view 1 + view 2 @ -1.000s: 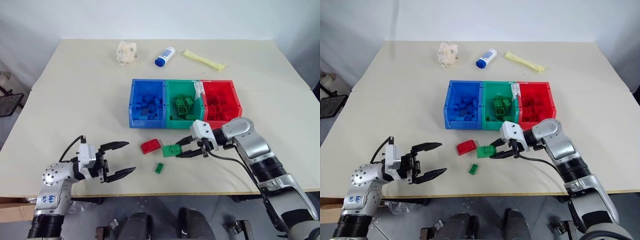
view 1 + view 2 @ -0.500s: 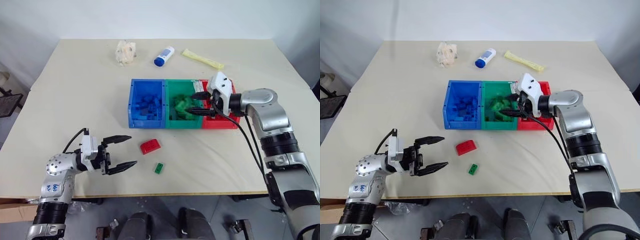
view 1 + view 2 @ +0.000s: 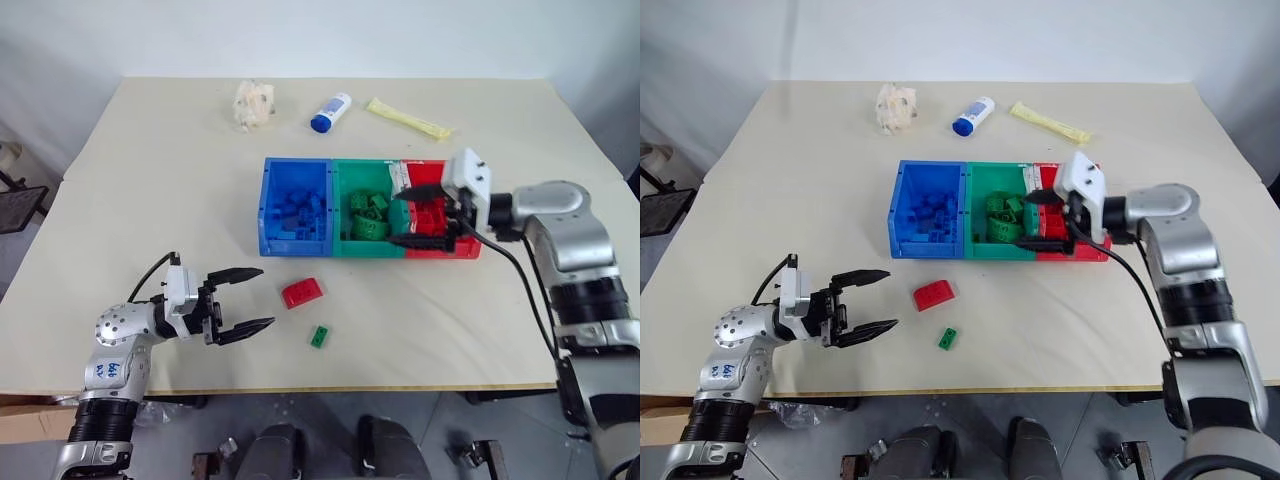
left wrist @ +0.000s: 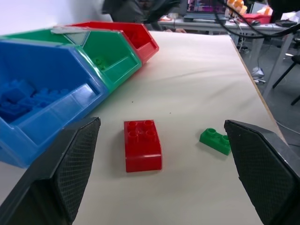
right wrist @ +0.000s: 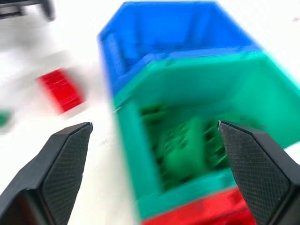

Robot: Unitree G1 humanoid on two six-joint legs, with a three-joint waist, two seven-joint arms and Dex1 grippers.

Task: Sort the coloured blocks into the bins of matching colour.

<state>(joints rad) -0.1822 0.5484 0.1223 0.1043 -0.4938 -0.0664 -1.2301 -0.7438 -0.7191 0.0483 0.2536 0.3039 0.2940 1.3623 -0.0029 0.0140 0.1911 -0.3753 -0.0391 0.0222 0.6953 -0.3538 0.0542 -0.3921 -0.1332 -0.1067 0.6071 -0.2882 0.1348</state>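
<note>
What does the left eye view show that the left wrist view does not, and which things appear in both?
Left eye view alone: the white bottle, yellow packet and crumpled wrapper. Left wrist view alone: desks and cables beyond the table edge. Both: blue bin, green bin, red bin, red block, green block and right gripper, open over the bins.

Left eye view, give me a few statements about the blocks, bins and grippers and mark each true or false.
1. A red block and a small green block lie on the table in front of the bins. True.
2. The green bin sits between the blue bin and the red bin. True.
3. The right gripper is shut on a green block. False: its jaws are open and empty, over the bins.
4. The left gripper grips the red block. False: it is open, apart from the block.
5. The white bottle stands inside the blue bin. False: it lies on the table behind the bins.
</note>
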